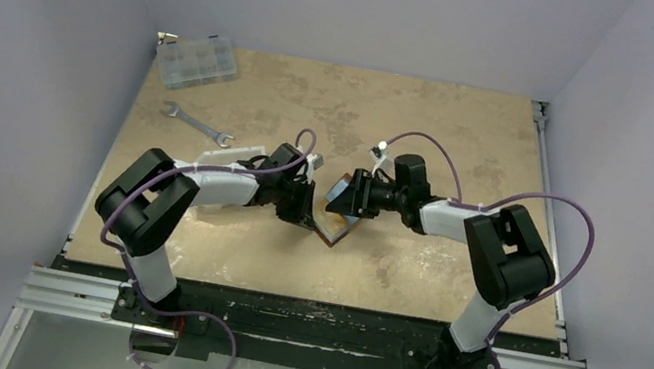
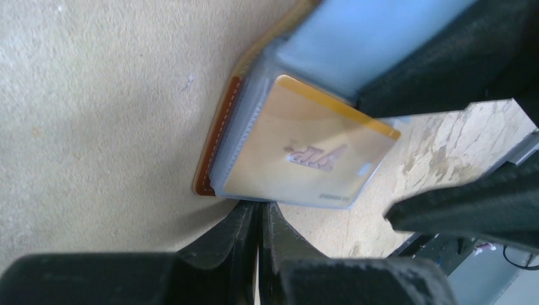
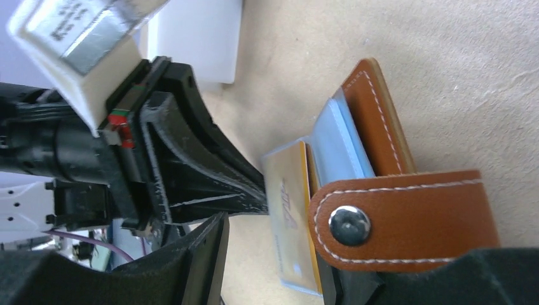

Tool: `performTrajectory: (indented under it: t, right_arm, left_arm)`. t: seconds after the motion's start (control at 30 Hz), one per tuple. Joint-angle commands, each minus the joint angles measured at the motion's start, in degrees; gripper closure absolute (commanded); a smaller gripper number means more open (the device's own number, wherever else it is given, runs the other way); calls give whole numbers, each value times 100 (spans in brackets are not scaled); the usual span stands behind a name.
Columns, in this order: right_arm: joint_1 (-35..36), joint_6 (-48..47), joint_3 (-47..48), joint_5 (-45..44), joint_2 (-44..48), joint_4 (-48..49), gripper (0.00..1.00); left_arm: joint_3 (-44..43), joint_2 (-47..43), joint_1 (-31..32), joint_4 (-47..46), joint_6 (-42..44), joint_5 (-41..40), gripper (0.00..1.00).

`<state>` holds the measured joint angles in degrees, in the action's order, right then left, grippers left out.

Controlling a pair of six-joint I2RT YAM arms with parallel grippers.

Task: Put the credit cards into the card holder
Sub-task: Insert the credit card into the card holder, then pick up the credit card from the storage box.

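Left gripper (image 2: 257, 213) has its jaws pressed together, tips right up against the near edge of the orange-yellow card (image 2: 311, 152); whether it pinches that edge or only butts it, I can't tell. The card sits just ahead of those tips in a clear sleeve (image 2: 245, 136) of the open card holder (image 3: 381, 127), which lies on the table (image 2: 95, 95). Beyond it is the light blue card (image 2: 381, 38). Right gripper (image 3: 279, 267) faces it from the other side, jaws about half spread and the holder's strap with the snap stud (image 3: 348, 225) outside them: one finger against the holder, the other apart.
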<state>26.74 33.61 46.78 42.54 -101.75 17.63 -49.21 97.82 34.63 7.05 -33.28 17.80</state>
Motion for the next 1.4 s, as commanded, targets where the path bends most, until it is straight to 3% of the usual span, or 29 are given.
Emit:
performTrajectory:
  t: [0.0,0.17,0.37,0.47,0.6,0.67,0.77,0.93,1.1,1.37]
  right_arm:
    - [209,1025,-447,596,326,876,42]
    - [143,1410,-707,492,484,1291,41]
    - [61,49,-269,-1184,1076,-705,35]
    - [58,-191,-304,-1599,1230,-904,31]
    - [59,-316,-431,-1405,1310,-720,27]
    - [59,-360,-406,-1388,1330,-775,27]
    - [55,-435,-336,-1454,1352,-872,26]
    - [58,-530,-55,-1420,1060,-1092,26]
    - [54,-488,145,-1287,816,-1178,26]
    - [48,-566,402,-1261,778,-1458,26]
  left_arm:
    - [-361,438,-34,-295,432,-701,94]
    - [-682,512,-36,-5,659,-756,89]
    - [-924,-149,-66,946,1153,-167,66]
    - [-1072,-760,-214,1437,1252,186,57]
    - [-1091,-1583,-1038,1924,1099,529,39]
    - [-1217,-1739,-1572,2529,1196,288,35]
    - [-1410,-1802,-2045,3121,1239,-806,32]
    - [-1182,-1990,-2353,2819,532,-2119,28]
    - [-776,-1649,-2352,2438,-150,-2659,25]
    - [-346,-730,-2263,1765,-363,-2874,22]
